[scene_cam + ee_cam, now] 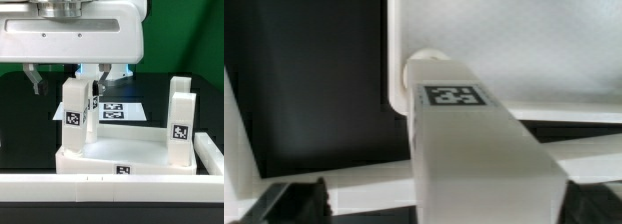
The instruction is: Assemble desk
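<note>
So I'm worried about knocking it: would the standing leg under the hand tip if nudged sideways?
Possibly. The leg stands tall and narrow in the desk top, so a high push could lever it. It looks like stiff plastic, unlikely to bend.

Lighting: bright, even, from overhead; white plastic surfaces near overexposure, detail washed out on the arm housing point(70, 35) filling the upper exterior view. Black table point(30, 115) reads as flat dark, with faint sheen. Shadows: soft, short, under the gripper point(68, 78). Exterior view: low resolution, mild softness throughout; tags legible as patterns only. Wrist view: the close desk leg point(473, 150) blurred, edges soft; its tag point(452, 96) smeared; the gripper's fingertips point(287, 205) dark, indistinct.
</note>
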{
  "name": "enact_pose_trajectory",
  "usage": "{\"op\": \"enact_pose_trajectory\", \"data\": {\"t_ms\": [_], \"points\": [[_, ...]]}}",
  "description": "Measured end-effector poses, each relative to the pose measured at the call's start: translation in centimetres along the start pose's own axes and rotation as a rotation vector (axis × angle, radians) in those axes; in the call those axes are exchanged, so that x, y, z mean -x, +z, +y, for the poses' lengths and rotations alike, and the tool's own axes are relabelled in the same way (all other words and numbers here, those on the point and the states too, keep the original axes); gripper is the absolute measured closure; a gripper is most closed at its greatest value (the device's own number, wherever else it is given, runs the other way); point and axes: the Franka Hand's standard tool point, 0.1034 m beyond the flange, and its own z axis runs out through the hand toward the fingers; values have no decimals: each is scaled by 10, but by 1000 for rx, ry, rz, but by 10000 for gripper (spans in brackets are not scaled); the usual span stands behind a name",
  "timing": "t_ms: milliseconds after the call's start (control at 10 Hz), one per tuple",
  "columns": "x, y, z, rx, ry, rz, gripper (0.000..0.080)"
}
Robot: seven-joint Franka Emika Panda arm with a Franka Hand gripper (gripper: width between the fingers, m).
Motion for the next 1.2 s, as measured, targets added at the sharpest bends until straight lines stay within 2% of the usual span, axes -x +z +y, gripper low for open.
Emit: {"op": "enact_pose_trajectory", "data": {"t_ms": [200,400,800,1200], "points": [[3,4,-3,0,-3,-8,177],[3,4,-5,-1,-5,-9,515],[3,4,-4,-1,14,-9,511],[3,4,-4,0,273,-8,511]]}}
